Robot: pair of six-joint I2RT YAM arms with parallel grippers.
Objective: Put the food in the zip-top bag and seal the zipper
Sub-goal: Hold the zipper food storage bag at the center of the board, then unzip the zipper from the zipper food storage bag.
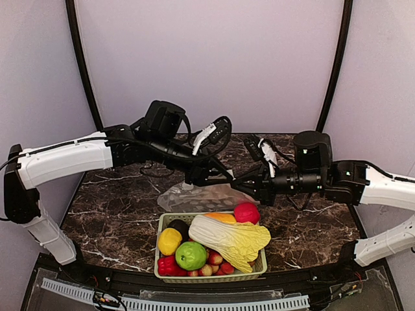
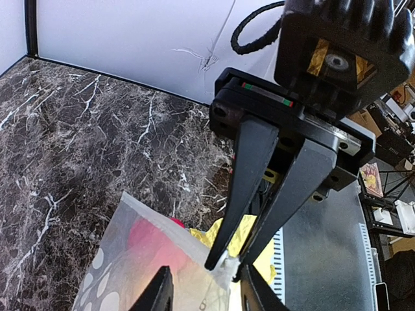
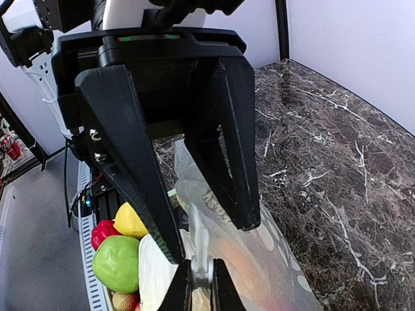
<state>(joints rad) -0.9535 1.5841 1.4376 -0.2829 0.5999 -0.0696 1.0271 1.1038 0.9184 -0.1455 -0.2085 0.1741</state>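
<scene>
The right gripper is pinched together on a thin upstanding fold of the zip-top bag, at one edge of the pouch. Its own wrist view shows the two tips nearly touching with pale film between them. The left gripper faces it from the other side with its fingers apart, straddling the same edge without pressing on it. Whether that edge carries the zipper cannot be told; the strip is too thin to pick out.

The bag hangs from the right gripper above the dark marbled tabletop, just behind the pale green basket, with its held edge between the two arms. All the food appears to sit in the basket. The napa cabbage lies across the top, the green apple, lemon and red pepper sit at the near left, and the magenta fruit is at the far right corner. Nothing appears to be inside the bag yet.

The film looks light, limp and slick, so it will probably sag and slide out of a shallow pinch. A deeper bite on one layer close to the mouth edge should hold better. Each gripper taking a separate layer would likely open the mouth. The toy produce looks glossy and rounded, so it is apt to roll, and each piece is probably best gripped across its middle.
</scene>
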